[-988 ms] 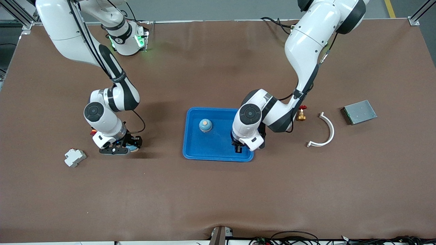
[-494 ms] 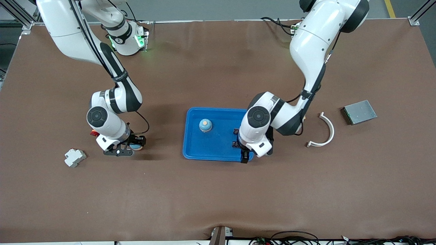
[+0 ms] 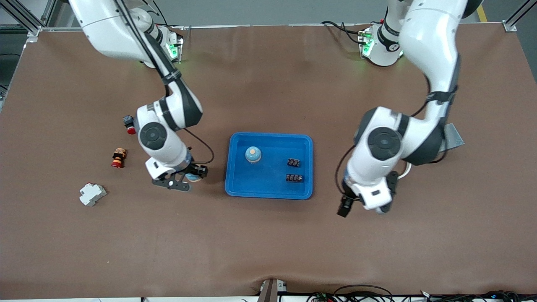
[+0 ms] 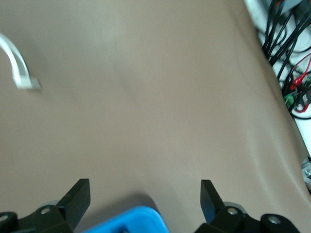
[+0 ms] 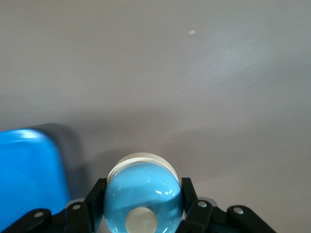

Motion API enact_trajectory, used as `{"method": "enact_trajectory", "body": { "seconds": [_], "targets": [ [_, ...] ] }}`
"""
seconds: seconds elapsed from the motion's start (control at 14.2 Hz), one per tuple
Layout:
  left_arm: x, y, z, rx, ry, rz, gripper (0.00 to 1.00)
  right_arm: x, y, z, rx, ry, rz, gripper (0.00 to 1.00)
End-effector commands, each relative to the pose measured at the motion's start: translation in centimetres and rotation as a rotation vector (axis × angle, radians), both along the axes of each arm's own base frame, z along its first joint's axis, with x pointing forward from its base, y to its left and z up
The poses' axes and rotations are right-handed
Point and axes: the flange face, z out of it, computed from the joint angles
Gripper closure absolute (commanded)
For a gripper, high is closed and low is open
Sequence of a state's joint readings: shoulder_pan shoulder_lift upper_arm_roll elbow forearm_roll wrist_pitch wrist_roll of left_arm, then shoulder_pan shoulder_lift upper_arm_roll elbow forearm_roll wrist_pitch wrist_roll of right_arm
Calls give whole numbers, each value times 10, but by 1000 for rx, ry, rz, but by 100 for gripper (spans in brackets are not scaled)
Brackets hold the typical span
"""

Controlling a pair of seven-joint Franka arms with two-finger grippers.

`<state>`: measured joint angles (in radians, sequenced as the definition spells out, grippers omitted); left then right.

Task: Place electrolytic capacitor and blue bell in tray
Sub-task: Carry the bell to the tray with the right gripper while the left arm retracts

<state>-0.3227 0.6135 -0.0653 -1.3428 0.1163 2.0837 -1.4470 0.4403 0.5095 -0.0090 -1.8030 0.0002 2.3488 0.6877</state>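
Observation:
The bright-blue tray lies mid-table. In it are a small blue round thing with an orange top and two small black ribbed parts. My right gripper is shut on the blue bell, over the table just beside the tray's edge toward the right arm's end. In the right wrist view the bell sits between the fingers, with the tray's corner beside it. My left gripper is open and empty, over the table off the tray's other end. Its wrist view shows a tray corner.
A red and orange part, a black and red button and a grey-white block lie toward the right arm's end. A grey metal box shows partly past the left arm. A white curved strip lies near it.
My right gripper has carried the bell toward the tray. My left arm has swung off the tray toward its own end, uncovering the two black parts.

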Motion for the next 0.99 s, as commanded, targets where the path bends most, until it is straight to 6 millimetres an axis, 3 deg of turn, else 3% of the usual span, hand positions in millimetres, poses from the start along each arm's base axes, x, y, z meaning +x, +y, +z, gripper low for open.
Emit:
{"method": "enact_trajectory", "body": {
  "seconds": [0.0,0.14,0.28,0.56,0.71,0.92],
  "targets": [
    [-7,55,43,61,60,-195,0,5,49,-7,-4,-2,-87,100],
    [-7,101,67,85,101,-298,0,10,76,-16,-7,5,-136,100],
    [-15,134,91,104,141,-374,0,9,98,-32,-11,5,-162,100],
    [-34,200,151,117,158,-525,0,11,125,-42,1,-7,-216,100],
    [-46,218,177,124,155,-579,0,7,135,-48,0,-7,-234,100],
    [-67,230,207,122,170,-609,0,1,150,-56,-1,-9,-262,100]
  ]
}}
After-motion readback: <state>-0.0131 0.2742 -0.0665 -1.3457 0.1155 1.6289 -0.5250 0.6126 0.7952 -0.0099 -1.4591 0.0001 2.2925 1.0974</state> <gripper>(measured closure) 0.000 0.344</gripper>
